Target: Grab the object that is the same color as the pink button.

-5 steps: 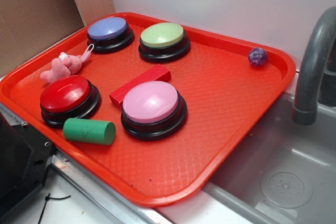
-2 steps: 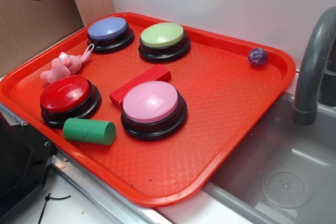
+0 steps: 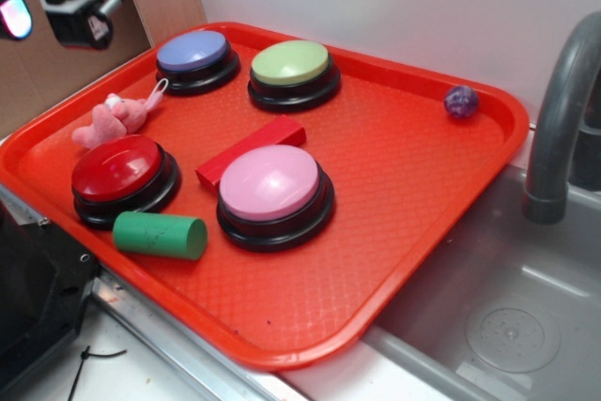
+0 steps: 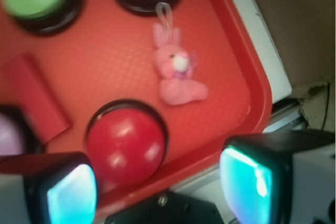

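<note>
We find the pink plush toy [image 3: 111, 120] lying on the red tray [image 3: 404, 176] near its left edge, between the blue-purple button [image 3: 194, 58] behind it and the red button [image 3: 122, 176] in front, just beside the latter. In the wrist view the toy [image 4: 176, 73] lies ahead of the hand [image 4: 157, 184] and a little to its right, its long axis running from the white loop string [image 4: 165, 15] at the far end, through the ears and head, to the rump nearest the fingers. The hand [image 3: 52, 7] hangs high above the tray's near-left corner, well apart from the toy, its fingers spread wide and holding nothing. In our judgement the coming move turns on descending and shifting forward until the body sits between the fingers.

Counting: one plush toy; four dome buttons, namely the pink button [image 3: 272, 190], red, blue-purple and a green button [image 3: 293, 70]; one red block [image 3: 250, 149]; one green cylinder [image 3: 160, 235]; and one small purple ball [image 3: 461, 100], its surface too small to make out well. A grey faucet [image 3: 563, 119] stands over the sink [image 3: 507, 307] on the right.
</note>
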